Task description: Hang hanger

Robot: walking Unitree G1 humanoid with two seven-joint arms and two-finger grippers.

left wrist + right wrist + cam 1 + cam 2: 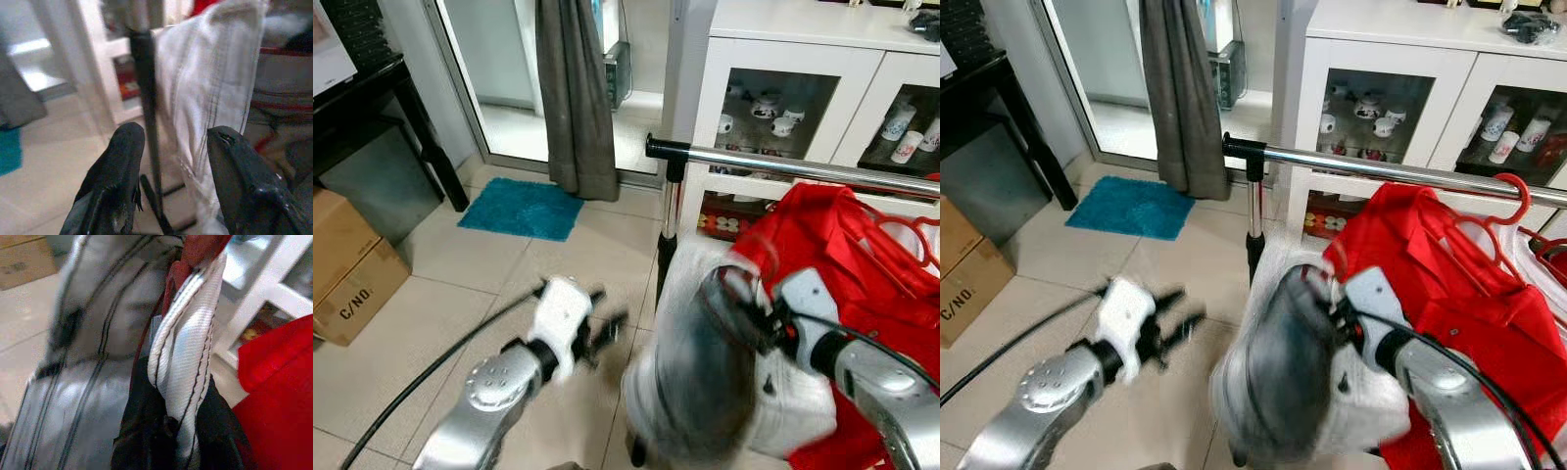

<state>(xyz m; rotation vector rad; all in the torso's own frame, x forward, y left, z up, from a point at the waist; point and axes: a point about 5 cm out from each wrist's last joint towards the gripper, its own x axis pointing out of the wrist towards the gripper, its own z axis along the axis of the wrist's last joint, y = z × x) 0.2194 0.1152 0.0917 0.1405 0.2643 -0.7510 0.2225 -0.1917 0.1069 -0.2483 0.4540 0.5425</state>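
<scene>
Right gripper [168,431] clamps a white denim garment on a red hanger [195,254], held low, just below the rail [783,164]. Left gripper [171,161], fingers wide apart, hovers beside it. Beyond hang red clothes [871,264].

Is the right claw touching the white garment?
Touching. The right wrist view shows the right claw with both black fingers pressed against a fold of the white garment between them.

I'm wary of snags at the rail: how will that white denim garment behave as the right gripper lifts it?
Probably floppy: the white denim garment folds limply between the right gripper fingers. Likely fairly heavy, since thick stitched denim bunches there. It may swing against the red garment beside the rail.
</scene>
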